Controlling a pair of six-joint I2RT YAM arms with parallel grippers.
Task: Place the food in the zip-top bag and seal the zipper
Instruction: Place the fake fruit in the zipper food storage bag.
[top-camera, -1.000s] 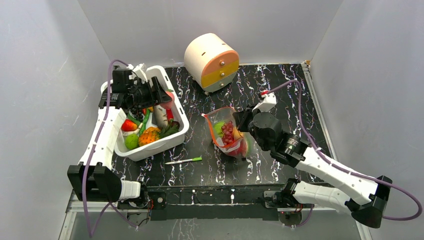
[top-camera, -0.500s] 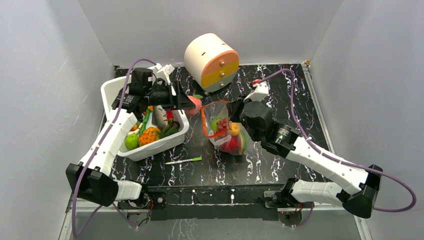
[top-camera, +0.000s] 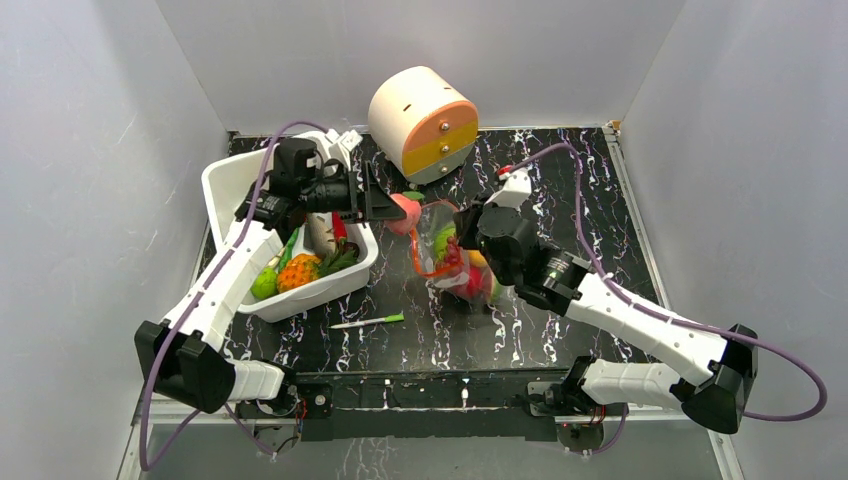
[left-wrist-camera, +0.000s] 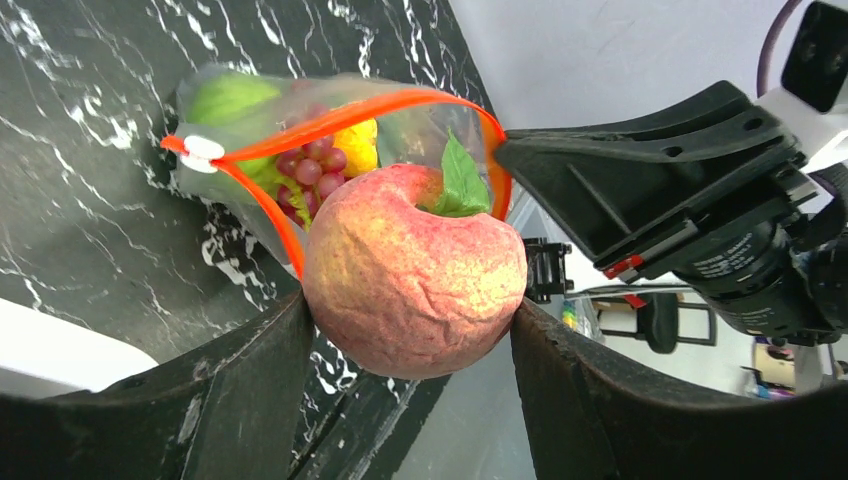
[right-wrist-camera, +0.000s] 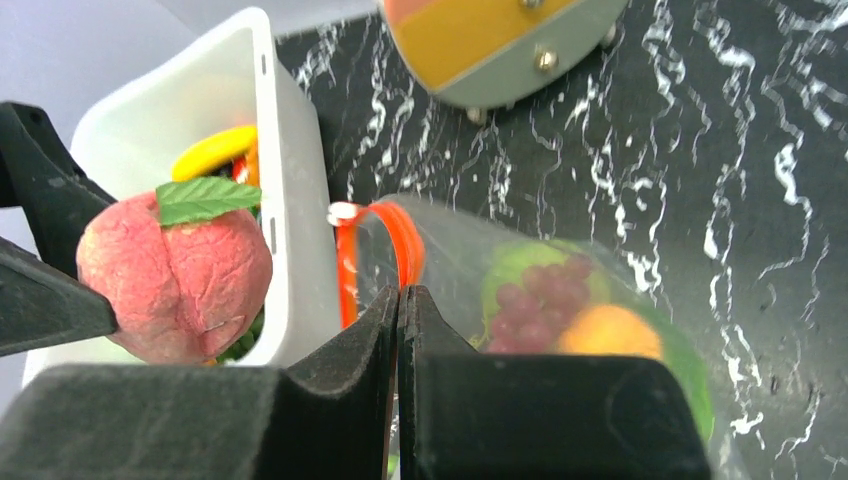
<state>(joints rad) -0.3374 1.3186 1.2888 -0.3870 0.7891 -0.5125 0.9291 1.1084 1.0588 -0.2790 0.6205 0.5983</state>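
- My left gripper (left-wrist-camera: 410, 318) stands partly open, its two fingers clamped on either side of a pink-red peach (left-wrist-camera: 400, 255).
- The peach hangs just in front of the zip-top bag (top-camera: 441, 266), its leaf right at the gaping zipper (left-wrist-camera: 340, 112).
- My right gripper (right-wrist-camera: 400, 305) is closed tight, pinching the bag's orange mouth edge.
- Grapes (left-wrist-camera: 315, 165) lie inside the bag.
- The white bin (top-camera: 236, 179) sits just beside the peach.

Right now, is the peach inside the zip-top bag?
No, the left end effector holds the peach in front of the zip-top bag's open mouth, outside it.
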